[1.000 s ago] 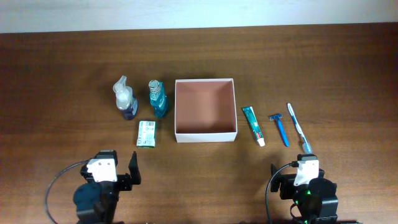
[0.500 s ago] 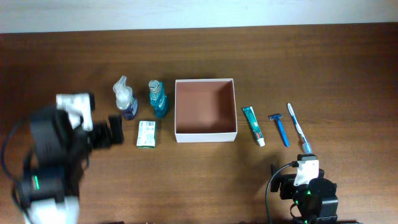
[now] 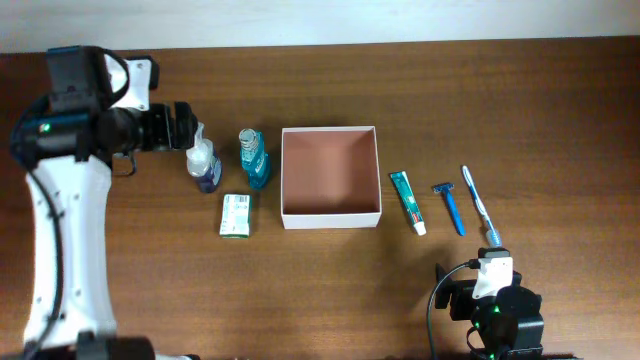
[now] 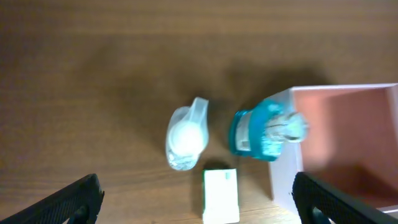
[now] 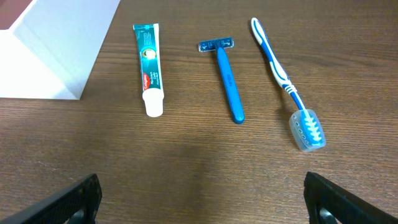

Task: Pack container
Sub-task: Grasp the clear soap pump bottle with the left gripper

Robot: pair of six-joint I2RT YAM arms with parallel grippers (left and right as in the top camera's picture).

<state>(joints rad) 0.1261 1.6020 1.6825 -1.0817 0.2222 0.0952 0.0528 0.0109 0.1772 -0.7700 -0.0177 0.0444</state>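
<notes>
The container (image 3: pixel 331 214), a square white box with a pinkish-brown inside, sits mid-table; its corner shows in the left wrist view (image 4: pixel 283 168). Left of it stand a teal bottle (image 3: pixel 253 158) and a clear pump bottle (image 3: pixel 203 163), with a green-and-white packet (image 3: pixel 236 215) in front. My left gripper (image 3: pixel 180 127) is open and empty, high above and just left of the pump bottle (image 4: pixel 186 134). To the container's right lie a toothpaste tube (image 3: pixel 408 201), a blue razor (image 3: pixel 450 207) and a toothbrush (image 3: pixel 478 205). My right gripper (image 3: pixel 462 290) is open and empty near the front edge.
The white wall edge runs along the table's far side (image 3: pixel 400 20). The right wrist view shows the toothpaste (image 5: pixel 149 68), razor (image 5: pixel 225 78) and toothbrush (image 5: pixel 286 84) on bare wood, with the container's corner (image 5: pixel 56 56) at upper left.
My left arm has swung from the front left up and back, its gripper now beside the pump bottle. The right arm has not moved.
</notes>
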